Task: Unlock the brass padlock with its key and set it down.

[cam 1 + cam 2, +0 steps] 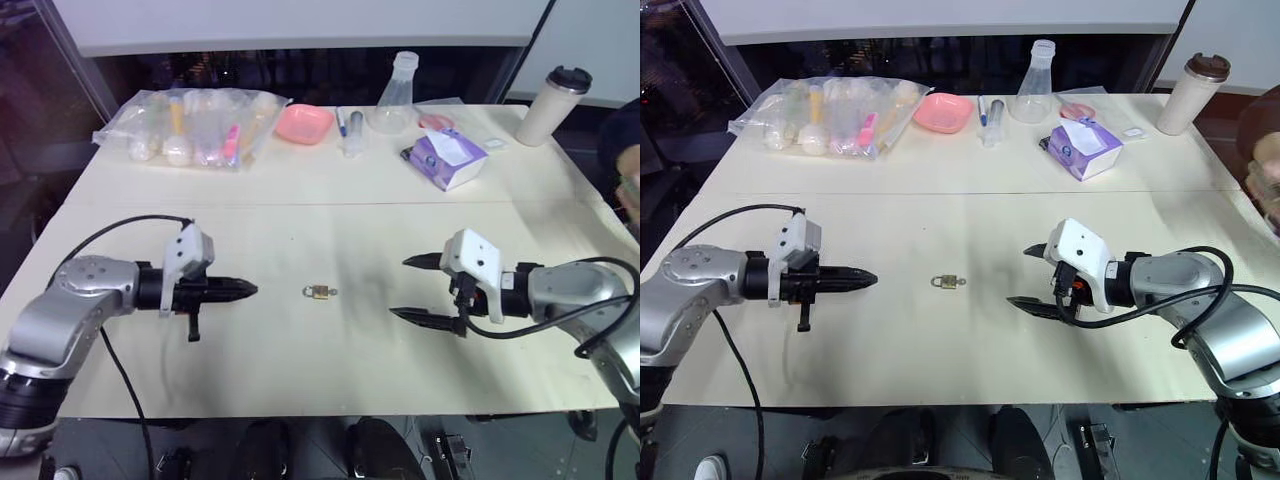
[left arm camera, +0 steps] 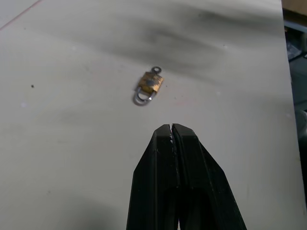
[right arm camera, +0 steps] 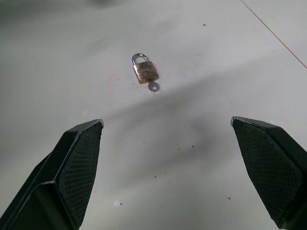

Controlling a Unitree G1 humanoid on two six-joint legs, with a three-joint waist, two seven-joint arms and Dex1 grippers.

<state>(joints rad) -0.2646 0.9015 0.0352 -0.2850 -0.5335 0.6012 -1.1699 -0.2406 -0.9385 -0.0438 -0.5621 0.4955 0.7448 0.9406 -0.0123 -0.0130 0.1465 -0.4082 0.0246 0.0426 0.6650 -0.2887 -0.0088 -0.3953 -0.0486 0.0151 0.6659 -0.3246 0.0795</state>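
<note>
We have the brass padlock (image 1: 319, 292) lying flat on the table (image 1: 300, 370), between our two grippers and apart from both. The key (image 3: 152, 86) appears to sit already in the bottom of the lock body, though it is too small for us to be sure it is fully seated. Our left gripper (image 1: 250, 289) points at the lock with its fingers pressed together and holds nothing. Our right gripper (image 1: 410, 288) faces it from the other side with its jaws spread wide, also empty.

Our worry is the lock's flatness. A pinch from above may skid it across the smooth top or knock the key out. If we grip the key head alone, the light body may simply spin with it and the shackle stay closed.
</note>
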